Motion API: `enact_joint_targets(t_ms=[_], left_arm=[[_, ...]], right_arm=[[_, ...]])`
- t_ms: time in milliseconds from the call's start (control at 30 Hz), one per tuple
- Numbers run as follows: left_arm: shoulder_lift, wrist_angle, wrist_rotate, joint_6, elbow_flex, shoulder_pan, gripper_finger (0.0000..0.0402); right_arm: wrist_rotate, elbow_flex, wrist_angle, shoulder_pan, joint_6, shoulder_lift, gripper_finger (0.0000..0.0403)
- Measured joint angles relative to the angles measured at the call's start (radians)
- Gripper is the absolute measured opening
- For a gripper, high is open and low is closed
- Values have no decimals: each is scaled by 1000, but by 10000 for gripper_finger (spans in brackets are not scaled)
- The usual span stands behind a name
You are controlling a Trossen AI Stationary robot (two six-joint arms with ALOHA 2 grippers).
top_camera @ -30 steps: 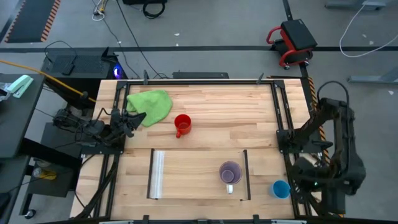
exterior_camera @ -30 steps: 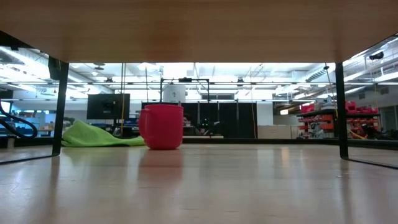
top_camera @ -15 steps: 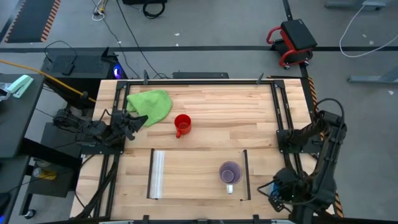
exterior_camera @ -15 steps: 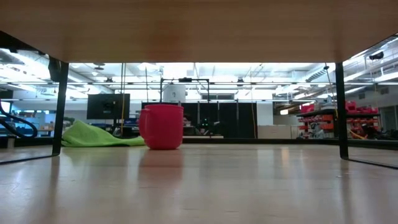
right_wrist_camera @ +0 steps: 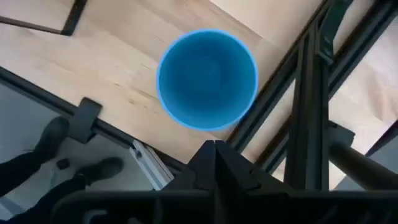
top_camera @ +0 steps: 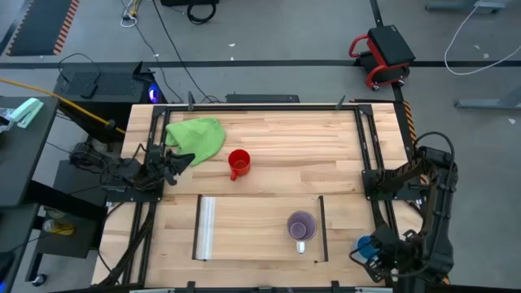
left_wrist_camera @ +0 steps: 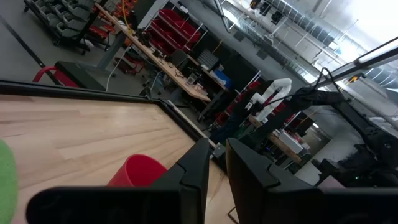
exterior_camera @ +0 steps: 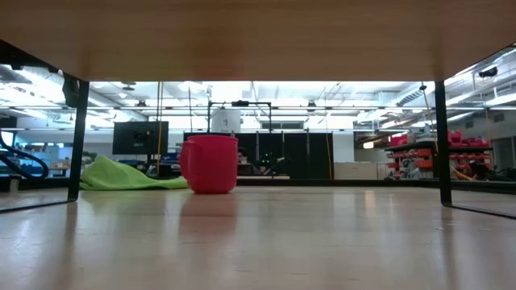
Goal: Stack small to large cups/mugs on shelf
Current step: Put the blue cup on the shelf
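The round light-blue plastic cup [top_camera: 367, 247] is seen at the table's near right corner, outside the dark rail of the flat light-wood shelf panel [top_camera: 252, 228], upright with its mouth open. The right gripper [top_camera: 381, 259] is poised just beside it, on the cup's near side, above the table edge. In the right wrist view the cup [right_wrist_camera: 207, 79] lies just ahead of the dark fingertips [right_wrist_camera: 214, 155], which are pressed together with nothing between them, so the cup is not held. It is judged that the coming move turns on this: the cup stands directly forward of the right gripper, its axis vertical, and the jaws would have to be parted before its wall could be taken. The right arm is by far the nearer to it.

On the shelf, close to the dark rail, one lilac ceramic mug [top_camera: 301, 225] with a pale handle is standing. Beyond the shelf, toward the left, one red mug [top_camera: 238, 163] with a handle is set on the bare wood, and beyond that one crumpled green cloth [top_camera: 197, 137] is lying.

The left gripper [top_camera: 181, 158] waits beside the cloth; its fingers [left_wrist_camera: 196, 171] are nearly closed, a narrow gap showing, and nothing is grasped.

Counted: three cups or mugs, one cloth, one shelf.
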Motion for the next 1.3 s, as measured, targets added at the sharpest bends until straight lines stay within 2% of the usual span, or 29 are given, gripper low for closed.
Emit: enact_joint_targets(t_ms=[67,200,433,633,800,967,1100,1300], left_arm=[[0,0,0,-5,0,0,63],[0,0,0,-8,0,0,59],[0,0,-1,-8,0,0,55],[0,-22,-1,-55,0,0,55],[0,-40,-1,-79,0,0,58],[0,-49,-1,-79,0,0,58],[0,-61,-1,-79,0,0,53],[0,-67,-1,-79,0,0,56]], right_arm=[[21,0,3,-1,-2,9,26],[136,0,37,11,-6,31,43],[81,-43,52,18,-24,39,76],[65,-120,218,7,-24,38,116],[39,-99,211,1,-14,38,141],[41,-89,169,-14,-15,37,152],[41,-110,210,-44,-56,37,155],[90,-117,215,-100,-110,37,151]])
